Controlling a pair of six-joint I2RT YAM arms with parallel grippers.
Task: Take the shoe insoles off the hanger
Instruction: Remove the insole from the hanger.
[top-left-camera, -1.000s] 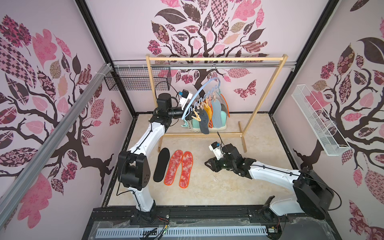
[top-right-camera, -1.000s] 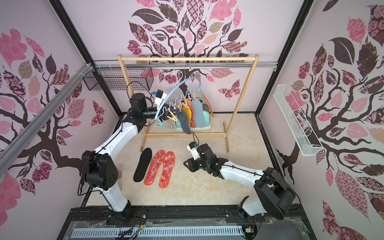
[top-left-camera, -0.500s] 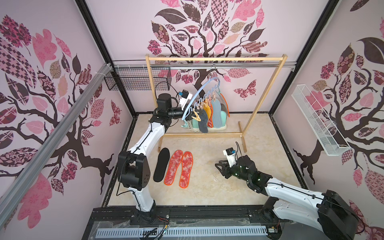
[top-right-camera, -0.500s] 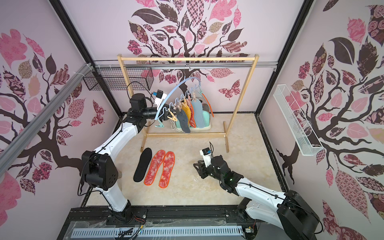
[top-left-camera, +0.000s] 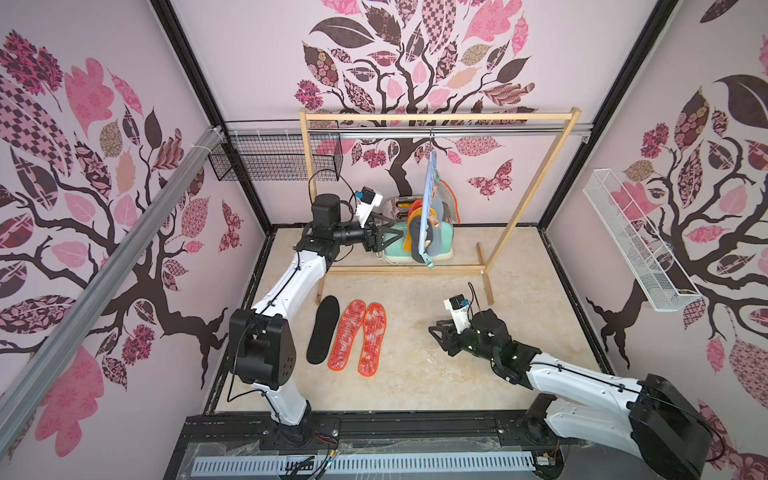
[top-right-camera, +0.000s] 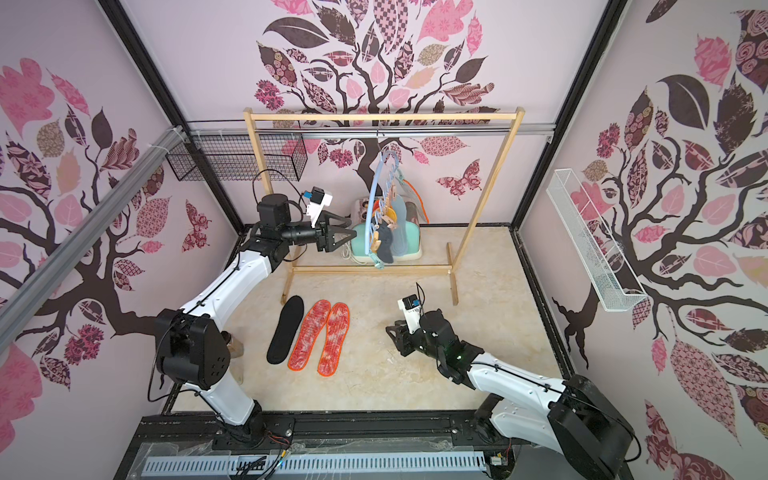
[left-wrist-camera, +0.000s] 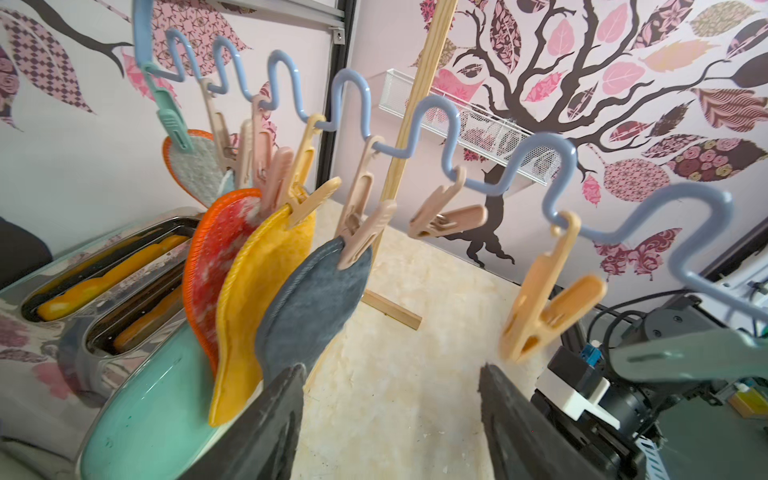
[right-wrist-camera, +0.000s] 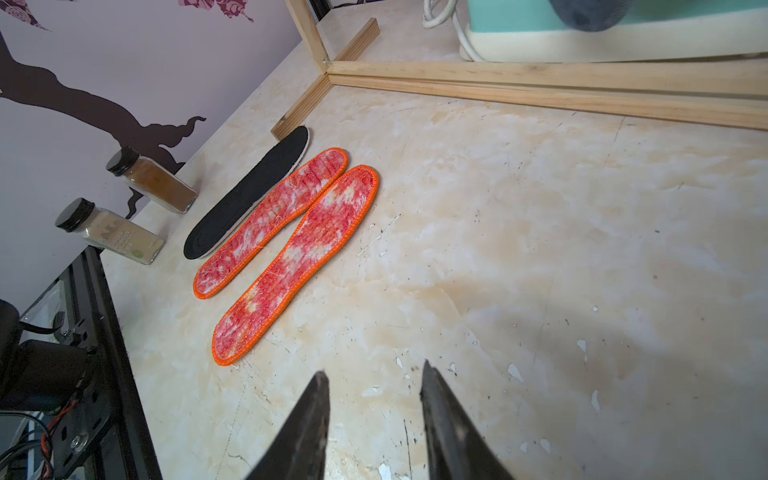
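Quick rundown: the hanger (left-wrist-camera: 436, 120) has several insoles pegged on it. The dark grey insole (left-wrist-camera: 311, 307) is nearest the camera, with the mustard one (left-wrist-camera: 257, 291) and a red one (left-wrist-camera: 216, 257) tucked behind it. The black insole (top-left-camera: 323, 328) and the red pair (top-left-camera: 357, 336) lie flat on the table (right-wrist-camera: 540, 208), well apart from the hanger.

The left gripper (left-wrist-camera: 390, 370) sits just beside the hanger, fingers spread wide with nothing between them. The right gripper (right-wrist-camera: 374, 370) is well apart from the hanger, low over the table, with a narrower gap and also empty.

My take: grey one's next. Pinch its free lower end, not up by the beige peg (left-wrist-camera: 361, 224), then pull straight down in line with the peg. The hanger only hangs by its hook, so I'd expect a sideways yank to swing the whole thing.
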